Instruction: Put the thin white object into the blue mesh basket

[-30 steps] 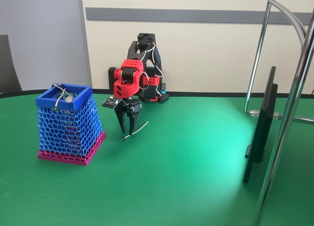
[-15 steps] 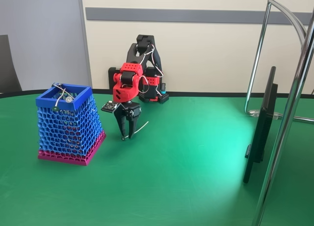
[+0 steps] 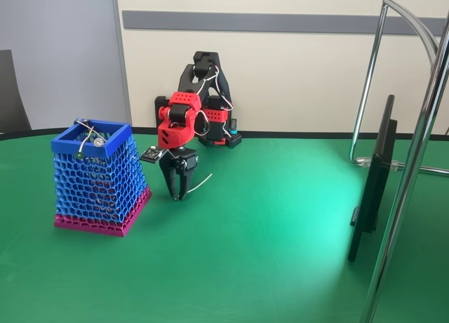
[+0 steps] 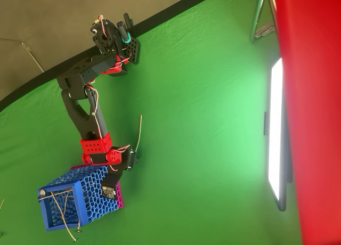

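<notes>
Seen in the fixed view: red and black arm (image 3: pixel 184 119) bent forward over the green table (image 3: pixel 266 239), with gripper (image 3: pixel 178 194) pointing down and hanging just above the cloth, a little to the right of the blue mesh basket (image 3: pixel 98 177). Fingers drawn close together, closing around the thin white object (image 3: pixel 199 182) near its lower end; from there the stick runs to the right in a slight curve, free end on the cloth. Dark tip of the stick not to be made out here. In the overhead view, same gripper (image 4: pixel 131 160) just beside the pink base of the basket (image 4: pixel 74 197), and the white stick (image 4: pixel 139 132) running away from the fingers toward the arm's base, apart from the basket. Basket standing upright on its wider magenta band, blue square rim on top, open. Inside and across the rim, other thin white sticks (image 4: pixel 59 213) with small round tips, one leaning out over the edge. At the right side in the fixed view, dark flat monitor (image 3: pixel 373 182) on edge and chrome stand tubes (image 3: pixel 414 154).
</notes>
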